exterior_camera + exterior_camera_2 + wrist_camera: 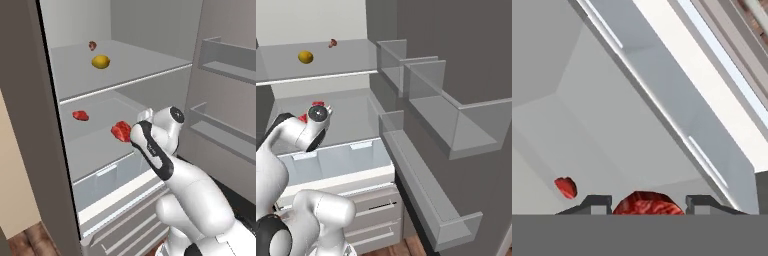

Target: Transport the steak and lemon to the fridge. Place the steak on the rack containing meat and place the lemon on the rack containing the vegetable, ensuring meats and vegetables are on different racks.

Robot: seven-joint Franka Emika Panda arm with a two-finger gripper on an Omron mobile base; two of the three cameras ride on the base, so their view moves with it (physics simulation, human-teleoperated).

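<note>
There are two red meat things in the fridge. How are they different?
The steak is bigger and flatter; the meat is a smaller, rounder lump. The steak is clamped in the gripper, above the shelf; the meat lies loose on the shelf, further back. Both are bright red and on the lower level, below the lemon.

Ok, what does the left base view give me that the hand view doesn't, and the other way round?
Left base view: the lemon and the vegetable lying apart on the upper rack, plus the door ledges.
Hand view: a close look at the pincer shut on the steak, which sits between its two tips.
Both: the steak and the smaller meat at the lower shelf, set apart from each other.
</note>
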